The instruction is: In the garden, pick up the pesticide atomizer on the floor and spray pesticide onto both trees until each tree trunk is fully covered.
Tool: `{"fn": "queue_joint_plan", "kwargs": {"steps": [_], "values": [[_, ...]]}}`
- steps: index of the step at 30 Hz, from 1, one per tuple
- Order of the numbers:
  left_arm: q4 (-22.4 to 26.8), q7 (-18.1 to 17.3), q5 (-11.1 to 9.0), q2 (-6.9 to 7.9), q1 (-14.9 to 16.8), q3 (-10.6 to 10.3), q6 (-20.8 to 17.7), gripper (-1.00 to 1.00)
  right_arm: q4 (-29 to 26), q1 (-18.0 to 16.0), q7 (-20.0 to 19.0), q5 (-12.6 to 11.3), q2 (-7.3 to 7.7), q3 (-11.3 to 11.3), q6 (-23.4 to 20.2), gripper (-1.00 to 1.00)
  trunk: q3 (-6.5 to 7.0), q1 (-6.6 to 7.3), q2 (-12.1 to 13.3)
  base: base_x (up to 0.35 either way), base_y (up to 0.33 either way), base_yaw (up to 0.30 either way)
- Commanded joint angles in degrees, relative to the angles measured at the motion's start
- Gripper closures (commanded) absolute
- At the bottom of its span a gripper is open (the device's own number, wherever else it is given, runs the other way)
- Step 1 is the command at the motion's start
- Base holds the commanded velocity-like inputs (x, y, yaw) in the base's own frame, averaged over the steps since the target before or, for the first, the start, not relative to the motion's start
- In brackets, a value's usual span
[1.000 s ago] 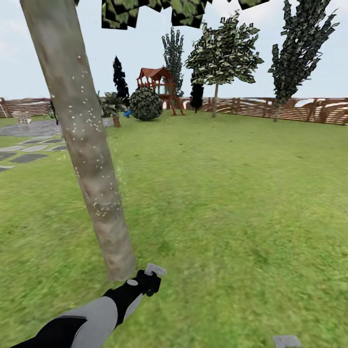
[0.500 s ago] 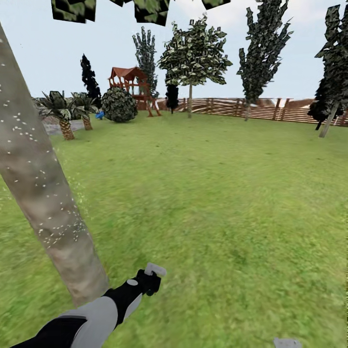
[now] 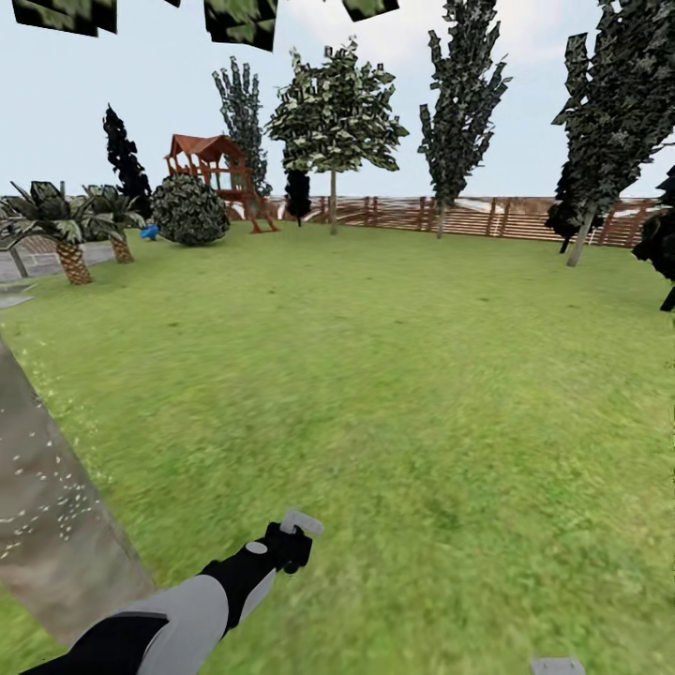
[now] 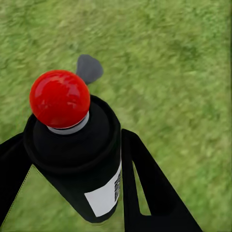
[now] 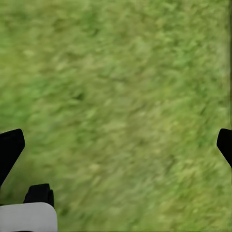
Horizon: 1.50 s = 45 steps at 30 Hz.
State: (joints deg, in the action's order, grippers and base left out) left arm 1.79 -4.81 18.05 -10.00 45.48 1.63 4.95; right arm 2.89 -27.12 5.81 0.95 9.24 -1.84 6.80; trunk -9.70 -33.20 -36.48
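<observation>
The pesticide atomizer (image 4: 77, 150) is a black bottle with a red tip, and my left gripper (image 4: 72, 169) is shut on it. In the head view a pale part of my own wrist shows at the left gripper (image 3: 286, 548), low over the lawn. One tree's grey-brown trunk (image 3: 47, 506) leans at the lower left, dotted with white pesticide specks (image 3: 56, 511). The other tree (image 3: 333, 112) stands far off by the fence, its thin trunk (image 3: 332, 202) bare. My right gripper (image 5: 116, 145) hangs open over grass, its fingers wide apart.
Green lawn stretches ahead to a brown slatted fence (image 3: 469, 217). Short palms (image 3: 66, 248), a round bush (image 3: 189, 211) and a wooden playset (image 3: 216, 164) stand at the far left. Dark cypresses (image 3: 609, 112) rise at the right. Grey paving (image 3: 14, 300) shows at the left edge.
The camera has swung to the right, so the whole picture slid left and the speckled trunk now sits at the left edge. The left arm keeps its pose and its hold on the atomizer.
</observation>
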Motion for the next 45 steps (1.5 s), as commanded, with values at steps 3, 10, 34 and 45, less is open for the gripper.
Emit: {"fn": "queue_joint_plan", "kwargs": {"steps": [3, 10, 34, 45], "values": [[0.2, 0.0, 0.2, 0.00, 0.0, 0.3, 0.2, 1.00, 0.3, -0.1, 0.2, 0.1, -0.01, -0.2, 0.4, -1.00, -0.05, -0.06, -0.1, 0.350, 0.000, -0.047], [0.7, 0.1, -8.1, 0.00, 0.0, 0.7, 0.2, 1.00, 0.3, -0.1, 0.2, 0.1, -0.01, -0.2, 0.4, -1.00, -0.04, -0.06, -0.1, 0.350, 0.000, -0.005], [0.9, 0.1, -8.8, 0.00, 0.0, 0.6, 0.2, 1.00, 0.3, 5.8, 0.5, 0.5, -1.16, -0.2, 0.2, -1.00, 0.39, -0.06, -0.1, 0.350, 0.000, 0.000], [0.9, 0.1, -8.7, 0.00, 0.0, 0.6, 0.2, 1.00, 0.2, 11.4, -17.9, 0.7, 1.56, -0.3, 0.0, -1.00, 0.39, -0.06, -0.1, 0.350, 0.000, 0.000]]}}
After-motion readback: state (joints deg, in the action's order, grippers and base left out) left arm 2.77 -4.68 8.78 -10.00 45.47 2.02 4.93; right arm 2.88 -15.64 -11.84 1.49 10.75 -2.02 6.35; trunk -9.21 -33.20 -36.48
